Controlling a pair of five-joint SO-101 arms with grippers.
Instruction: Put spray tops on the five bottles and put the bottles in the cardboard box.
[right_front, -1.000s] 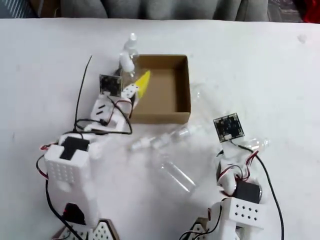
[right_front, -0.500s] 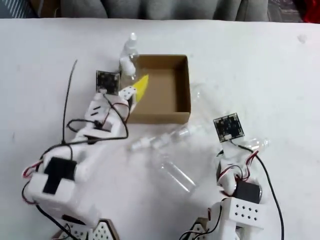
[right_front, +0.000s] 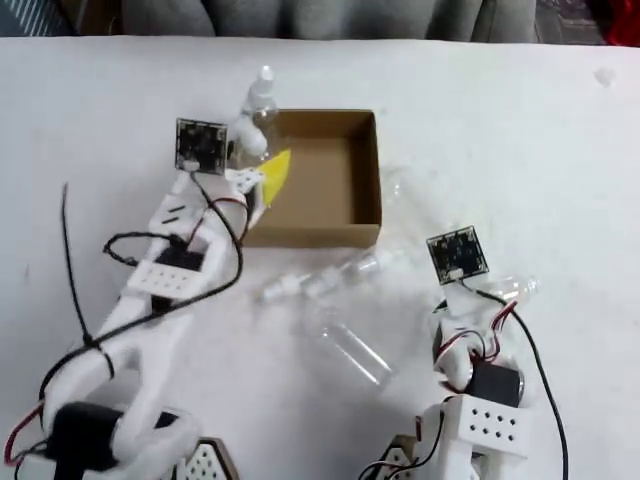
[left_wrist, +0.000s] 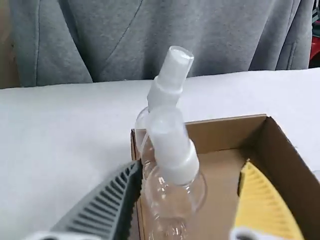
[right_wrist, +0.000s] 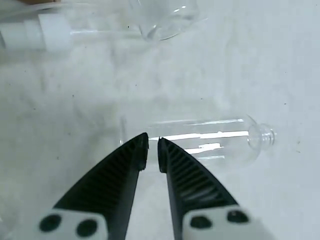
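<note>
Left gripper (left_wrist: 192, 172) jaws spread around one spray-topped bottle (left_wrist: 172, 187) at the cardboard box's (right_front: 366, 170) far-left corner. A second topped bottle (right_front: 263, 86) stands just behind. Mid-table lie loose spray tops and one bare bottle (right_wrist: 200, 139). Right gripper (right_wrist: 152, 151) jaws are together, empty, near the bare bottle.

White table (right_front: 520, 120), cloth-covered, carrying:
- open brown cardboard box (right_front: 320, 236), centre
- upright clear plastic bottle with white spray top (right_front: 262, 90), inside the box's far left corner
- loose white spray tops lying flat (right_front: 325, 280), near the box's front wall
- uncapped clear bottle (right_front: 355, 352), lying on its side, further from the box
</note>
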